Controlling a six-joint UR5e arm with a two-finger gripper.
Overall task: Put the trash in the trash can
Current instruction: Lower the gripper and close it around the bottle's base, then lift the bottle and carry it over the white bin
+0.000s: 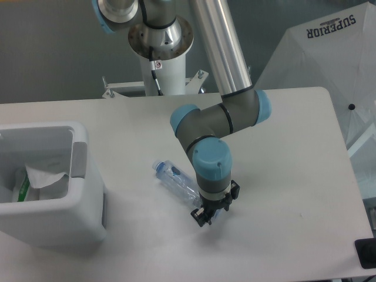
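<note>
The clear blue-tinted bottle (pixel 176 181) with its blue cap pointing up-left lies slanted near the table's middle. My gripper (pixel 207 216) points down at the bottle's base end, and its fingers are partly open at that end; the wrist hides any contact. The white trash can (pixel 79 176) with a grey side panel stands at the left edge, well left of the bottle. Inside it lies a crumpled white wrapper (pixel 38 176) with some green showing.
The arm's white base column (pixel 164 70) stands at the back of the table. A white fabric panel marked SUPERIOR (pixel 329 53) is off the table's right edge. A dark object (pixel 365 254) sits at the bottom right corner.
</note>
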